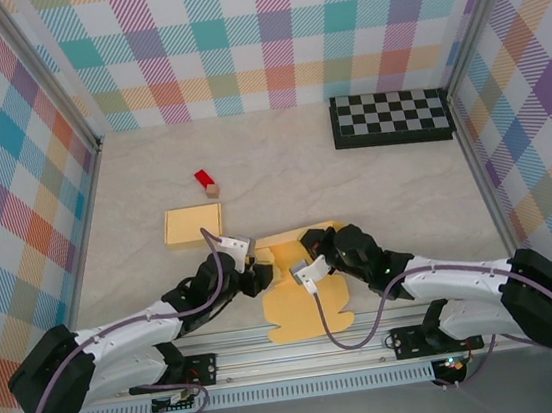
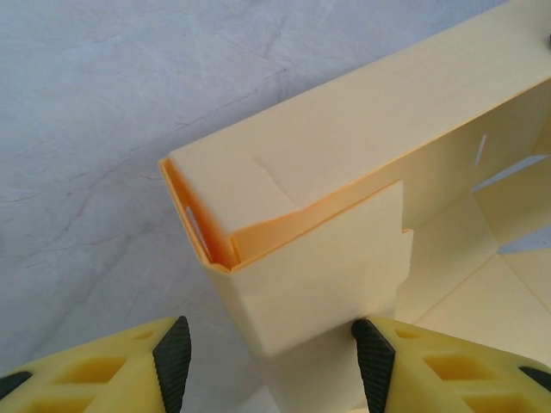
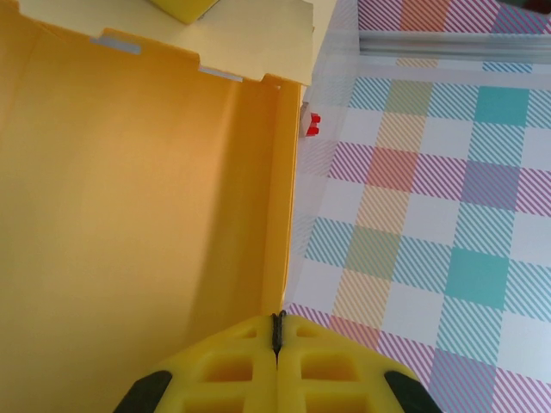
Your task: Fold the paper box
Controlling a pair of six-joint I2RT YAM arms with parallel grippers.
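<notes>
Paper box partly formed, lying at the counter's near edge between both arms. Long axis near to far, flat flap toward the bases. Left hand released, fingers astride a raised corner. Right hand clenched on the side wall's edge, beside the orange inner face.

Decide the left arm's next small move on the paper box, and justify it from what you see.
Probably close the left gripper on the upright corner flap of the paper box: its jaws stand open about that corner, and the right gripper sits shut on the side wall's edge.
</notes>
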